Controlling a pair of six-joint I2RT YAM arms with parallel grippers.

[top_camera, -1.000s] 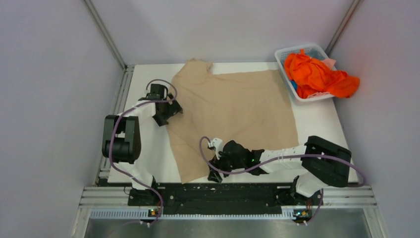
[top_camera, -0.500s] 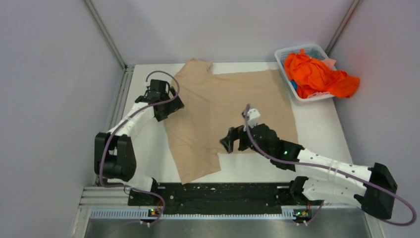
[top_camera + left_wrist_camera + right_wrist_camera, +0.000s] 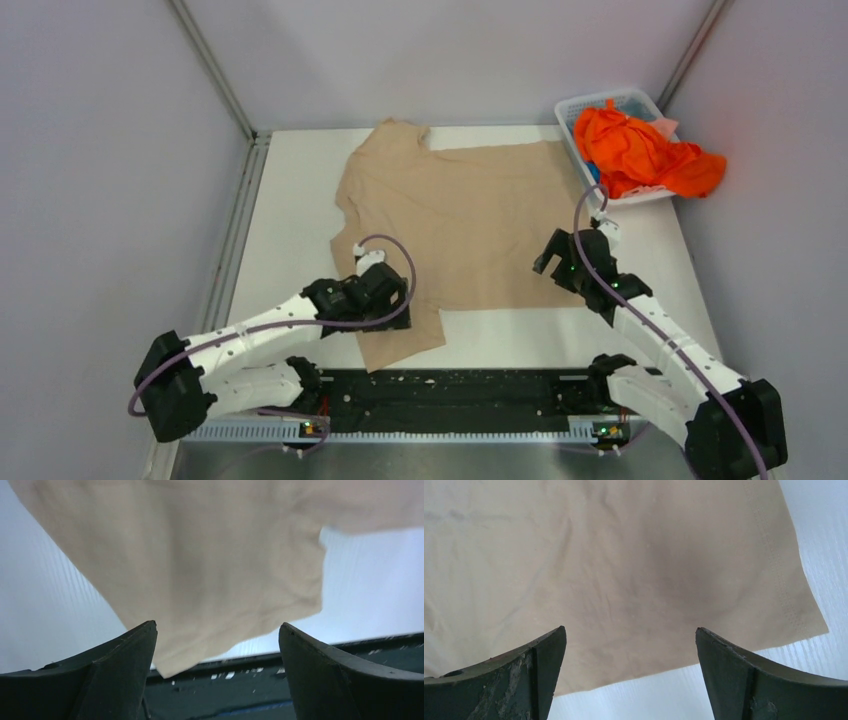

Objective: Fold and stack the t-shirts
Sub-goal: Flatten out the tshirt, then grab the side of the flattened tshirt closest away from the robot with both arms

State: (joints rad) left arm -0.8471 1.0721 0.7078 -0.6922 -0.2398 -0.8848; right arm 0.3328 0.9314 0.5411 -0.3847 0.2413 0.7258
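A beige t-shirt lies spread flat on the white table, with a narrow flap reaching the near edge. My left gripper hovers open and empty over that flap. The left wrist view shows the flap between the open fingers, its corner over the black rail. My right gripper hovers open and empty over the shirt's near right corner. The right wrist view shows the hem edge and bare table between its fingers, the corner to the right of them.
A white basket at the far right corner holds a crumpled orange shirt that spills over its right rim. A black rail runs along the table's near edge. Grey walls close in on the left, back and right.
My left gripper left the shirt's far left edge and swung to the near flap. My right gripper moved from the near left part of the shirt to its near right corner.
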